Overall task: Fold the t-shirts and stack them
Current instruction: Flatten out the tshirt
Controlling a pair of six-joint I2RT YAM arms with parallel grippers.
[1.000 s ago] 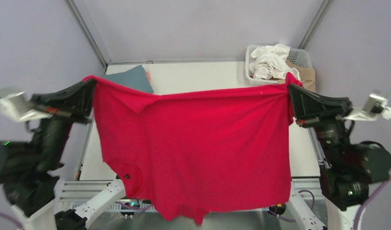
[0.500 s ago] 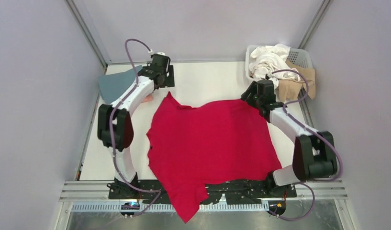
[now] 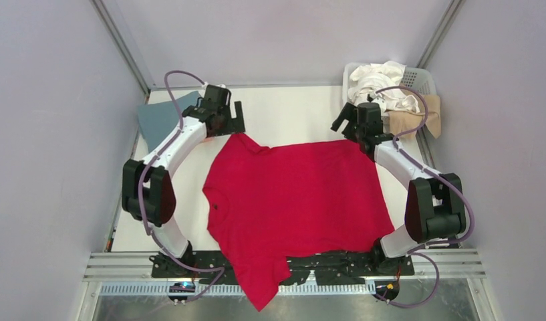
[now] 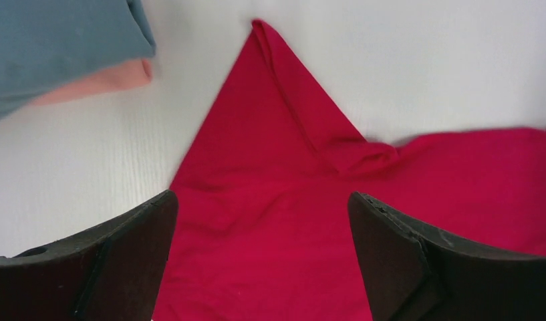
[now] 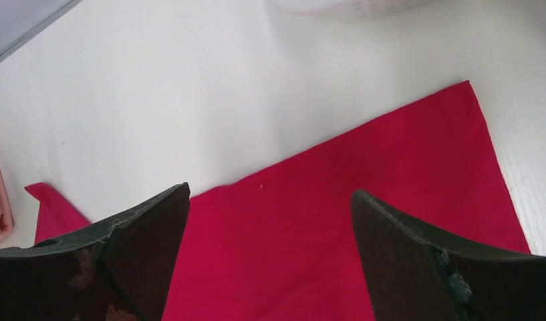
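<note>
A bright red t-shirt [image 3: 293, 200] lies spread flat on the white table, its bottom end hanging over the near edge. My left gripper [image 3: 224, 127] hovers open over the shirt's far left corner [image 4: 283, 134], nothing between its fingers [image 4: 96, 261]. At the far right corner [image 5: 450, 147], my right gripper [image 3: 348, 127] is also open and empty above the cloth. A folded teal-blue t-shirt [image 3: 160, 117] lies on a salmon pink one [image 4: 96, 81] at the back left. White [image 3: 373, 83] and tan [image 3: 414, 120] t-shirts fill the basket.
A white slotted plastic basket [image 3: 420, 79] stands at the back right corner, close behind the right gripper. Grey walls close in the table on the left, right and back. The arm bases and a metal rail [image 3: 123, 267] run along the near edge.
A second ago both grippers held the red t-shirt stretched up high. The shirt has since come down flat on the table, and both grippers have opened and let go of its far corners.
</note>
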